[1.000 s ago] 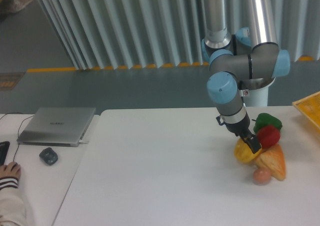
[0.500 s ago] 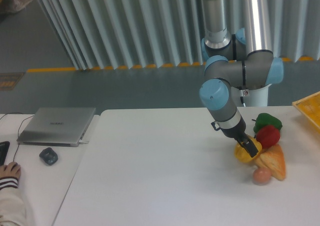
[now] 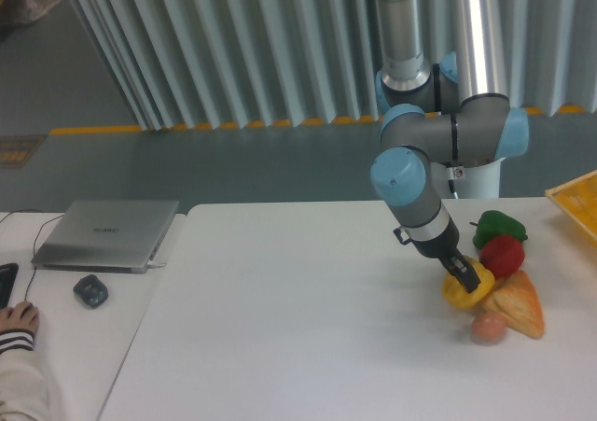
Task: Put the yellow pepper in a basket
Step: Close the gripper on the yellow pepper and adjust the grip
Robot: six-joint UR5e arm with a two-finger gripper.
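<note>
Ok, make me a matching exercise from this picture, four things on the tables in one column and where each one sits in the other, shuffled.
Things:
1. yellow pepper
2. green pepper
3. laptop
4. basket

Places:
A. closed, on the left table
B. right edge of the picture, only a corner showing
C. at the gripper tip
D. just behind the red pepper

Pairs: 1-C, 2-D, 3-A, 4-B

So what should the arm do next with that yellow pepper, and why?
Probably lift it straight up. The gripper sits down on the yellow pepper, seemingly pinching it, while the red pepper and the orange wedge crowd against it. Rising first would clear them before swinging right toward the basket.
</note>
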